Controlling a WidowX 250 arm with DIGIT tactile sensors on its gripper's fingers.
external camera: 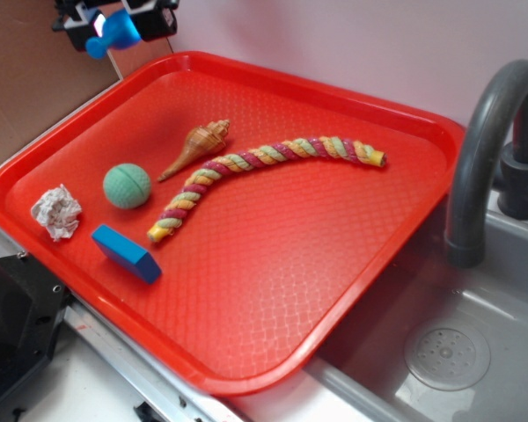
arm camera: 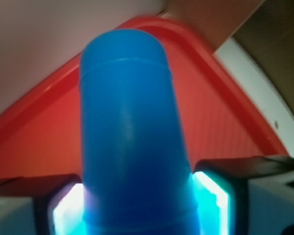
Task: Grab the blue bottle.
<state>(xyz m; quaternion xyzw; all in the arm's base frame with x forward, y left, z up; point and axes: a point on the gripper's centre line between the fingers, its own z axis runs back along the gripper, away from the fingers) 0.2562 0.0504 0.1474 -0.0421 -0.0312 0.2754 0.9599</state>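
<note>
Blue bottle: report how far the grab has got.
Done: the gripper is shut on the blue bottle; the wrist view shows a finger pad pressed against each side of it. The exterior view shows the bottle held in the air above the far left corner of the red tray, touching nothing below. In hand: holding it aloft. Left: nothing visible; the grab looks complete.

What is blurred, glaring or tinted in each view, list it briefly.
Wrist view: the blue bottle fills the frame, soft and out of focus; a cyan glow washes out the finger pads beside it. Exterior view: mostly sharp, with soft sheen on the red tray; the gripper, holding the bottle, is cropped at the top edge and slightly blurred.
</note>
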